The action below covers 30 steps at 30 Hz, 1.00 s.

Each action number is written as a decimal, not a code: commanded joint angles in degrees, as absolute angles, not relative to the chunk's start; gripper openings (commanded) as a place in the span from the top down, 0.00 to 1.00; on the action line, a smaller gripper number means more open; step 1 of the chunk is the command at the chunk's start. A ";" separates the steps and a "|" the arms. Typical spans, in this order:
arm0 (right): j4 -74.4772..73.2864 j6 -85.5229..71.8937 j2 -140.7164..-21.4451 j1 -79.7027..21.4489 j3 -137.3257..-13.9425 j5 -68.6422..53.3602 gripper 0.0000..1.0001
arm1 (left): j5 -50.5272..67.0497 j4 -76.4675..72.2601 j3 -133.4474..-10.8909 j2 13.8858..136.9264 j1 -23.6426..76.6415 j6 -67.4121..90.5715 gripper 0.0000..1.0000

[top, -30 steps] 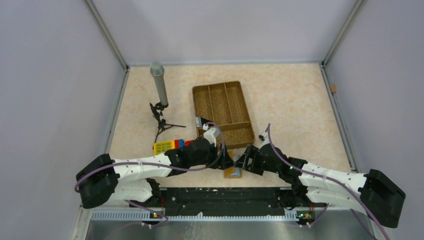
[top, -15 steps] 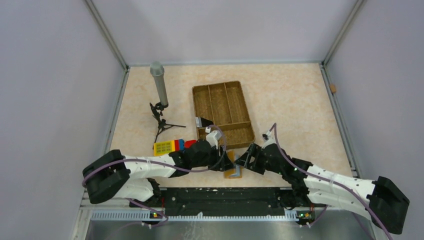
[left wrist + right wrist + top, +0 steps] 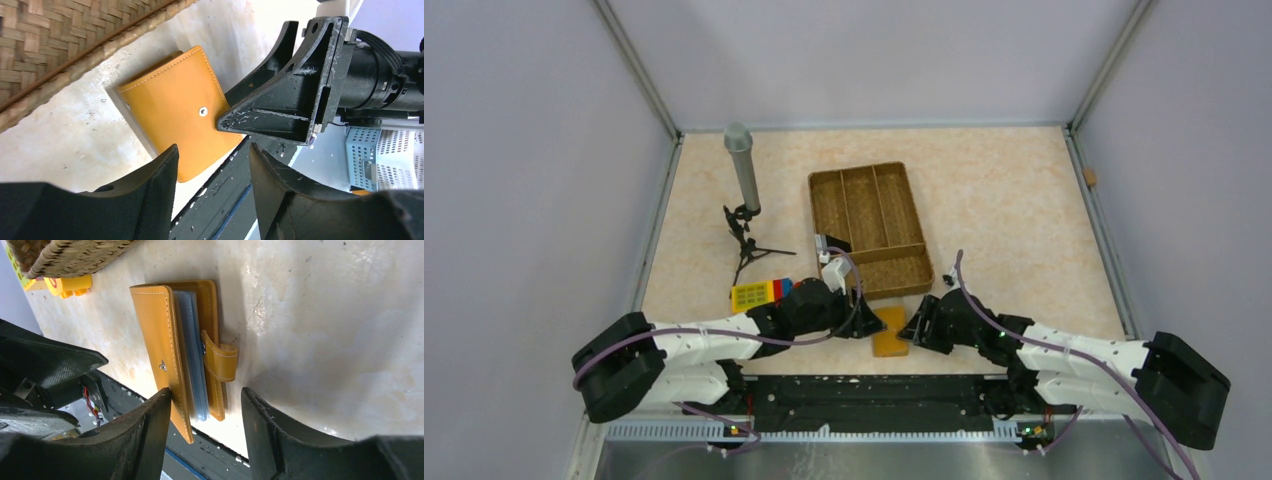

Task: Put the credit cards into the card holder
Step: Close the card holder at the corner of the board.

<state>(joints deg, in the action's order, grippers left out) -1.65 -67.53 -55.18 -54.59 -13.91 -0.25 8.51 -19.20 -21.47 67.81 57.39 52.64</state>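
Observation:
The tan-orange card holder (image 3: 890, 336) lies folded on the table near its front edge, between my two grippers. In the left wrist view its cover (image 3: 175, 115) faces up and shows the snap stud. In the right wrist view the card holder (image 3: 155, 330) gapes a little, with light blue sleeves (image 3: 192, 345) showing and the snap tab (image 3: 221, 361) hanging loose. My left gripper (image 3: 865, 324) (image 3: 214, 150) is open, just left of it. My right gripper (image 3: 914, 328) (image 3: 205, 392) is open, one finger (image 3: 150, 415) touching the cover's edge. No loose credit card is visible.
A woven brown divided tray (image 3: 919, 268) stands just behind, with a small dark-and-white item (image 3: 829, 243) at its near-left corner. Coloured toy bricks (image 3: 759, 293) lie at the left. A microphone on a tripod (image 3: 744, 180) stands further back left. A black rail (image 3: 874, 390) runs along the front edge.
The card holder was partly open with its blue inside showing between the grippers. It now lies folded but gaping a little, cover up. Both grippers have closed a little.

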 commanded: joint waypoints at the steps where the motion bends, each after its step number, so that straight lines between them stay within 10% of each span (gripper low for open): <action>1: -2.84 -68.81 -54.58 -54.71 -13.71 1.90 0.48 | 8.01 -18.68 -20.31 65.66 55.98 53.41 0.42; 17: 0.42 -69.25 -65.13 -54.75 -12.80 0.89 1.00 | 10.33 -27.93 -16.97 76.13 55.49 65.26 0.34; 30: 8.00 -71.40 -66.17 -54.69 -10.02 -1.73 1.00 | 12.85 -40.89 -16.02 83.34 55.28 66.92 0.54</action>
<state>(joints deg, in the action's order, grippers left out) 8.49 -71.29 -64.29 -54.59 -12.67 -1.37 12.36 -34.50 -17.04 83.05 55.16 66.54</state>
